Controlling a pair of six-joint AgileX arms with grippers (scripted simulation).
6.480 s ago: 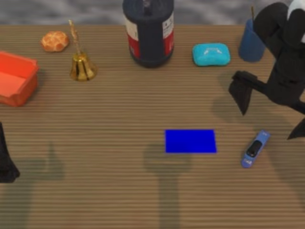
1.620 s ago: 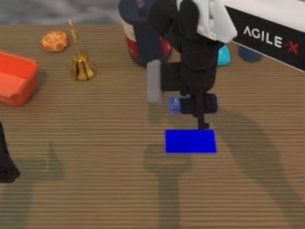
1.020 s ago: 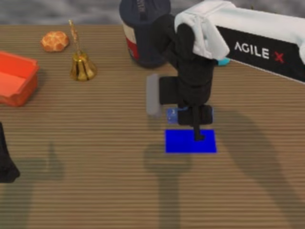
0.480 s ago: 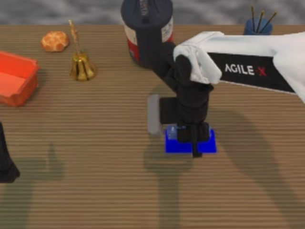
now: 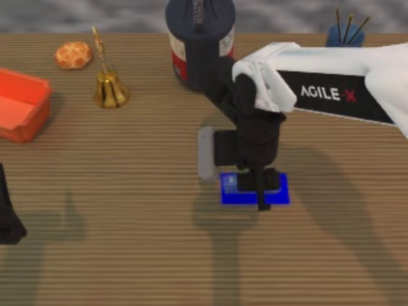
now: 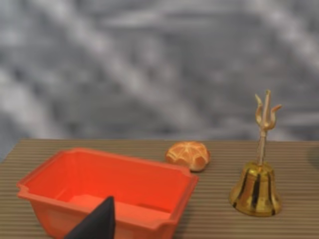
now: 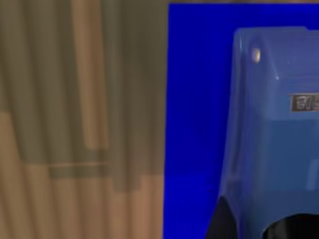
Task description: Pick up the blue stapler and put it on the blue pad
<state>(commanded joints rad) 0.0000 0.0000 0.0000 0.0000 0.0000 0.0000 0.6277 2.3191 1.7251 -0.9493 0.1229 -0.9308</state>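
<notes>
**Stapler lowered onto the blue pad, release pending**

The right gripper (image 5: 258, 185) stands over the blue pad (image 5: 279, 197), its jaws closed narrowly around the blue stapler (image 5: 231, 183), of which only one periwinkle end shows past the black fingers from above. The right wrist view has the blue stapler (image 7: 271, 129) at its right side, lying directly over the blue pad (image 7: 194, 124), with dark fingertips (image 7: 219, 224) at its near end; whether the stapler's underside touches the pad cannot be told. The pad sits on the striped wooden table (image 5: 127, 223), a little right of its centre. Behind the arm stand a large dark bottle (image 5: 199, 38) with a red-and-white label and a blue cup of sticks (image 5: 344, 32).

The step in hand appears to be the placement, nearly done. To finish it well, the stapler should rest flat with its whole length inside the pad's edges before the jaws part, and the fingers should then go straight up so as not to drag it off.

The left gripper (image 5: 9, 223) is parked at the table's left edge, near an orange tray (image 6: 114, 194), a bread roll (image 6: 188, 155) and a brass bell (image 6: 256, 186).
</notes>
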